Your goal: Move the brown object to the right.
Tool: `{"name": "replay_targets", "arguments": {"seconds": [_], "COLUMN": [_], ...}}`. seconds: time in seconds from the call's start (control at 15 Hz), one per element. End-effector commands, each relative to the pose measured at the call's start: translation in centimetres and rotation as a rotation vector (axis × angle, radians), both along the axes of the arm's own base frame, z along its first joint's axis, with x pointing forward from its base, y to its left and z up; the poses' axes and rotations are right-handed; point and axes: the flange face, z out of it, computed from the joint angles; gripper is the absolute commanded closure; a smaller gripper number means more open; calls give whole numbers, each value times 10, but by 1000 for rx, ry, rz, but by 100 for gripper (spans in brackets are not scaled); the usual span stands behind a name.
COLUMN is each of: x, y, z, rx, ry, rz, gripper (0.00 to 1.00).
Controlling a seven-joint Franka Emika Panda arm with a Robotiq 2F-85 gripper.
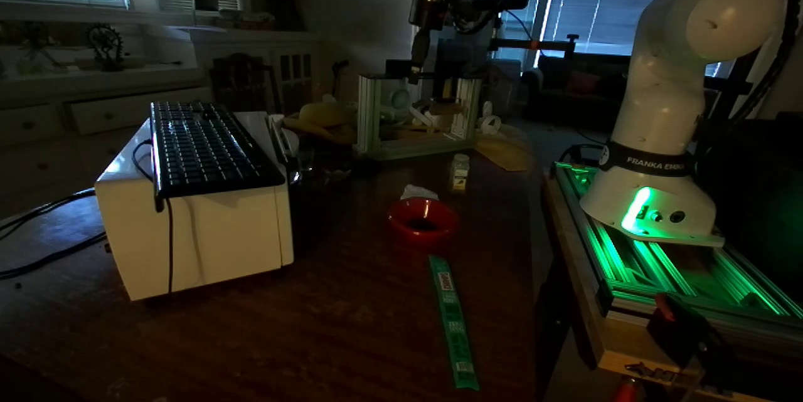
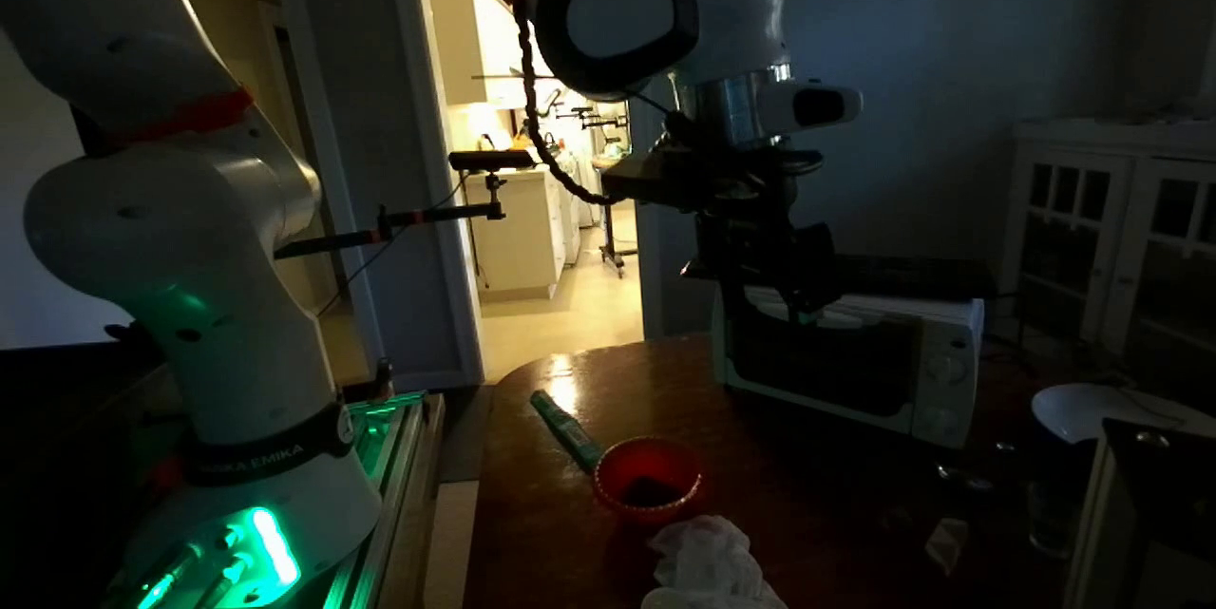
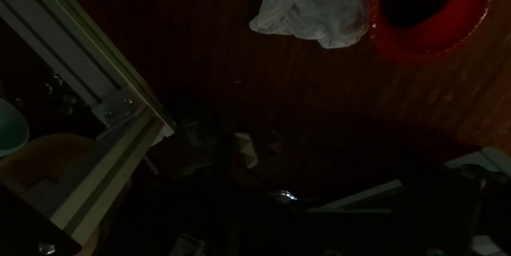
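No thing stands out clearly as the brown object in this dim light. A small faceted piece with tan and white triangles [image 3: 248, 151] lies on the dark table; it also shows in an exterior view [image 2: 947, 544]. I cannot tell whether it is the brown object. A tan, round-edged thing [image 3: 52, 156] lies inside the metal frame in the wrist view. My gripper [image 2: 771, 324] hangs above the table, pointing down, with its dark fingers apart and nothing seen between them. It also shows in an exterior view [image 1: 415, 76]. In the wrist view the fingers are almost black.
A red bowl [image 1: 423, 223], a crumpled white bag [image 3: 315, 8] and a long green packet [image 1: 454, 323] lie on the table. A white toaster oven [image 1: 207, 239] carries a black keyboard [image 1: 207, 145]. A metal frame [image 1: 414, 150] and a small bottle [image 1: 460, 171] stand farther back.
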Motion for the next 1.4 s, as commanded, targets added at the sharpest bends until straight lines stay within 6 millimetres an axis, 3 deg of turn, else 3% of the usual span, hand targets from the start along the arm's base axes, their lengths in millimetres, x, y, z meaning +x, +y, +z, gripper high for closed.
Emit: {"name": "replay_targets", "arguments": {"seconds": [0.0,0.4,0.47,0.93,1.33], "x": [20,57,40,44,81], "y": [9,13,14,14,25], "z": [-30,-58,-48,-49,-106], "rx": [16,44,28,27,62], "ry": [-12,-21,-15,-15,-15], "rz": [-29,-92,-65,-66,-100], "gripper": [0,0,0,0,0]}}
